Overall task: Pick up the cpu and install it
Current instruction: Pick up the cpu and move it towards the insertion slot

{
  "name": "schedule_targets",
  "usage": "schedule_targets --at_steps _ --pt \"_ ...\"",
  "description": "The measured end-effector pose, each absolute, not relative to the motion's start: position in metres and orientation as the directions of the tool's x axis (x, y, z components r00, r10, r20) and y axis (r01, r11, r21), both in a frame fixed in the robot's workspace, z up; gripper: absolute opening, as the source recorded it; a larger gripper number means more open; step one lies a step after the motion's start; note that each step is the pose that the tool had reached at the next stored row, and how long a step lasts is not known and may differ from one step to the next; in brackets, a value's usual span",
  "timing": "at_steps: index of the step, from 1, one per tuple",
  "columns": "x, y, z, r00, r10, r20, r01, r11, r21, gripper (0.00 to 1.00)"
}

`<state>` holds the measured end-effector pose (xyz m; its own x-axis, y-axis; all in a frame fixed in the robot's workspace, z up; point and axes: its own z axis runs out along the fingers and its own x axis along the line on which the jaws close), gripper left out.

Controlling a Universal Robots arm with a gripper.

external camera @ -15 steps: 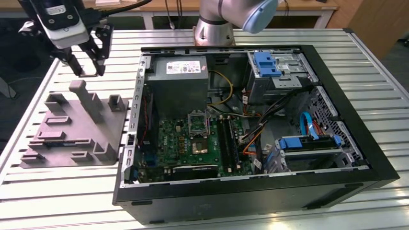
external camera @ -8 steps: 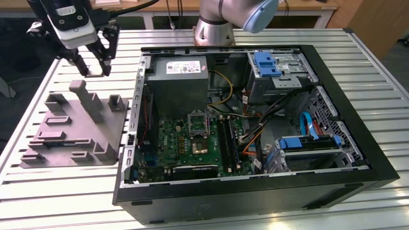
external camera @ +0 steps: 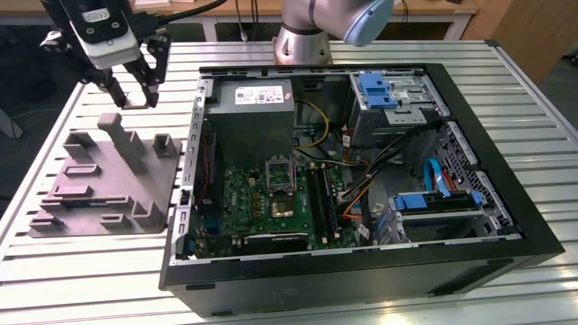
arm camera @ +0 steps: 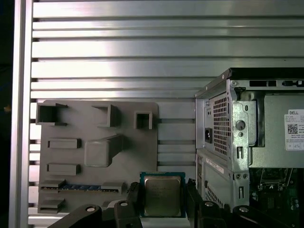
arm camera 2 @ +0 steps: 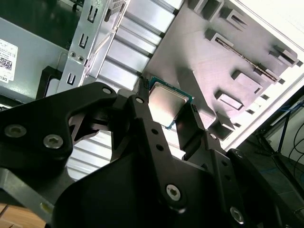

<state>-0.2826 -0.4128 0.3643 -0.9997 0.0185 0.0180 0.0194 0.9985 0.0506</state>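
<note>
One cpu (arm camera: pixel 162 194) clamped between two jaws, near one grey fixture (arm camera: pixel 76 126), beside one open computer case (external camera: pixel 361 284).

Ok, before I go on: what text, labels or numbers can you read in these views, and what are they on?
On the power supply, white label: printed lines and a square code, too small to read.
On the computer case, strip sticker: too small to read.
On the cpu, held in the pincer: no markings legible.
On the grey fixture: no text.
</note>
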Motion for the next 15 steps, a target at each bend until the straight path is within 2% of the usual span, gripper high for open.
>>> schedule_targets --at_steps 15 --pt "-0.229 -0.413 0.363 -1.0 0.018 0.018 0.019 0.999 0.051 0.47"
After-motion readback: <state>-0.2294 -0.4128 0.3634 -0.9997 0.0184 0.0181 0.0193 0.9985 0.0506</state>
